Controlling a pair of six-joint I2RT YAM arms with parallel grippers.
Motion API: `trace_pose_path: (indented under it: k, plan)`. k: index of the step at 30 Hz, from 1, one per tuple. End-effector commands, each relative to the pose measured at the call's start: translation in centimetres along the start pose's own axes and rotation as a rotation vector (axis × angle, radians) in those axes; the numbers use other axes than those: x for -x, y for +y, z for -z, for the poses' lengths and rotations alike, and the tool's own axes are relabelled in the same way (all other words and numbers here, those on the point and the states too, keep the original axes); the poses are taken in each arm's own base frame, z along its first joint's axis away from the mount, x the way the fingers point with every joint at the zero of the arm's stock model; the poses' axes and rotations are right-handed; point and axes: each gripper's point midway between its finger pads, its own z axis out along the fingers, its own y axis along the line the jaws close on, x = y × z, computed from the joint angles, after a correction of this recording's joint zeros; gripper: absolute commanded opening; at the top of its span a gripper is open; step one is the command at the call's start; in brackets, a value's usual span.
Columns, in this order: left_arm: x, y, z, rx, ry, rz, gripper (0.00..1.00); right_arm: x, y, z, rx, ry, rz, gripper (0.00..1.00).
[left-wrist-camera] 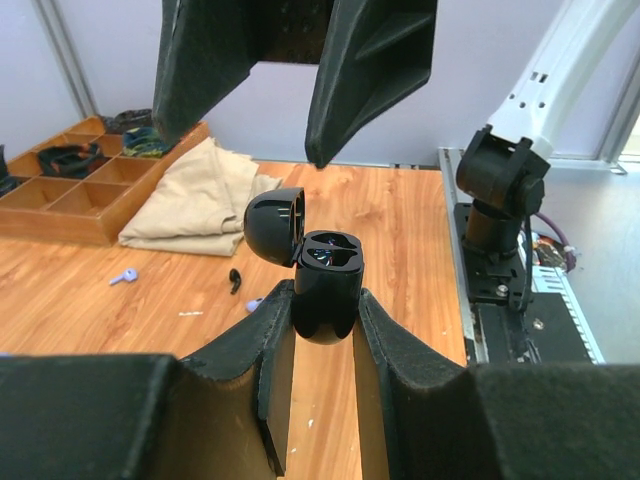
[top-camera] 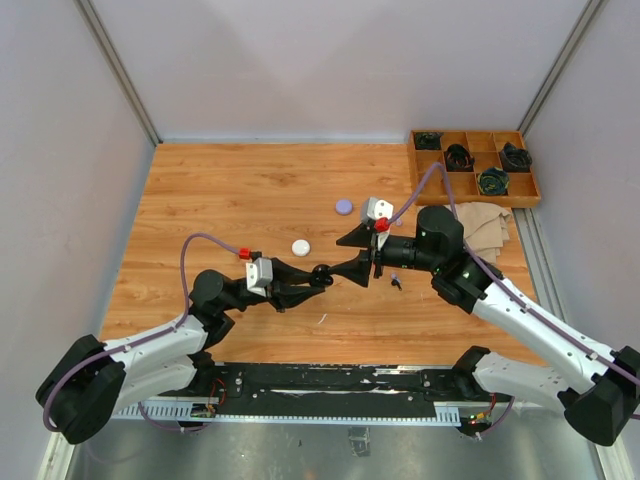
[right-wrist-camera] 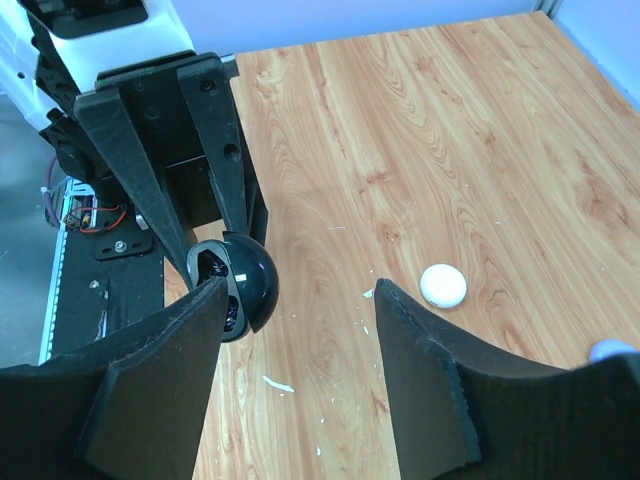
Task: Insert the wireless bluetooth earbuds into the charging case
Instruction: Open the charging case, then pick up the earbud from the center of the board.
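One black charging case (left-wrist-camera: 325,268), glossy and rounded, was found clamped upright between the padded fingers of the left gripper (left-wrist-camera: 322,300) and held above the table (top-camera: 230,190). Its domed lid (left-wrist-camera: 275,225) was hinged back and two wells were exposed; whether anything was seated in them could not be determined. Three loose earbuds were counted on the boards beyond it in the left wrist view: one black earbud (left-wrist-camera: 234,281), one lilac earbud (left-wrist-camera: 123,277) lying by itself, and a second lilac earbud (left-wrist-camera: 255,303) partly hidden behind a finger. The right gripper (right-wrist-camera: 300,300) was recorded facing the case at close range, jaws spread apart and gripping nothing. Two coin-like round cases were noted on the middle of the table, apart from each other: one white round case (top-camera: 301,247) and one lilac round case (top-camera: 344,207). One compartmented wooden tray (top-camera: 470,132) was set in the far right corner, with four dark coiled bundles seen in it. One crumpled beige cloth (top-camera: 488,228) lay against its near edge. The table was of wood-grain laminate, enclosed by pale walls on three sides, with broad room left toward the far and left edges.
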Motion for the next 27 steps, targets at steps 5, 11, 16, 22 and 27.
trace_pose_path:
  k: [5, 11, 16, 22, 27]
  plan:
    - [-0.7, 2.3, 1.0, 0.134, 0.002, -0.125, 0.0, -2.5, -2.1, 1.9, -0.184, 0.224, -0.13, 0.62]
    - [-1.5, 2.7, 1.8, 0.168, -0.01, -0.178, 0.0, -7.2, -3.9, 5.2, -0.38, 0.455, -0.236, 0.63]
    - [-2.4, 3.1, 2.5, 0.205, 0.003, -0.202, 0.0, -10.9, -5.0, 7.7, -0.489, 0.599, -0.342, 0.63]
    - [-3.4, 4.2, 3.2, 0.277, 0.025, -0.195, 0.0, -14.8, -6.7, 10.4, -0.597, 0.692, -0.501, 0.62]
    - [-4.2, 4.5, 3.5, 0.296, 0.044, -0.197, 0.0, -18.0, -8.7, 12.7, -0.724, 0.757, -0.629, 0.61]
